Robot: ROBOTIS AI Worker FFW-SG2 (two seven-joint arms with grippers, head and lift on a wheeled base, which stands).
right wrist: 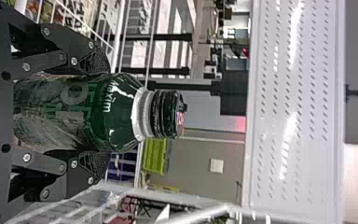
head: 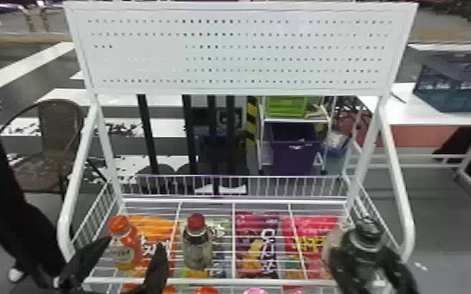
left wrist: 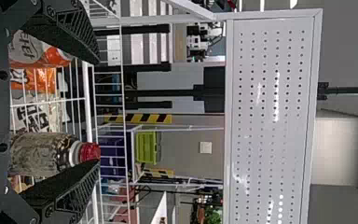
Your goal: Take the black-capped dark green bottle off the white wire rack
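Left gripper [head: 135, 242]: fingers spread wide, tips directed forward, located at the front left corner of the rack [head: 223, 281]. Right gripper [head: 369, 256]: located at the front right corner, fingers on opposite sides of a gripped load, partly closed.
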